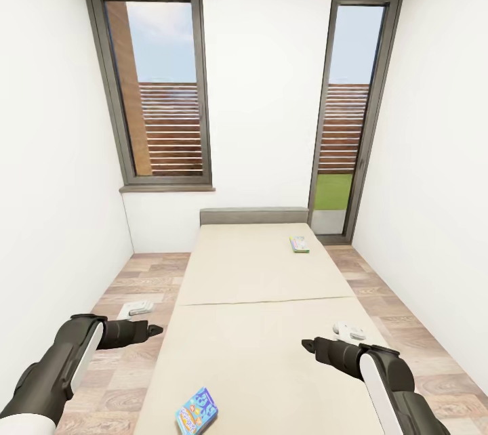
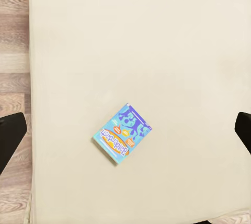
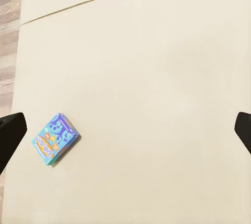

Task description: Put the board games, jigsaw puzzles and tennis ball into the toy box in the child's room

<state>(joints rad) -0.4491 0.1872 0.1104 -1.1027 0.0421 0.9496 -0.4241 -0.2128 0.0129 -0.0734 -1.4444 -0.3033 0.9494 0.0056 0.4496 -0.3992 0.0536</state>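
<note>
Hands (image 1: 154, 330) apart — game-box (image 2: 122, 133) lettering readable

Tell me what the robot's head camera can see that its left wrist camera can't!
The head view alone has the two windows, the grey headboard, a white-blue board game with a green edge near the far end of the bed, and both arms, with the left gripper and right gripper. The left wrist view alone gives a close look at the print on the blue board game. Both views share that blue game, the beige bed and the wooden floor.
</note>
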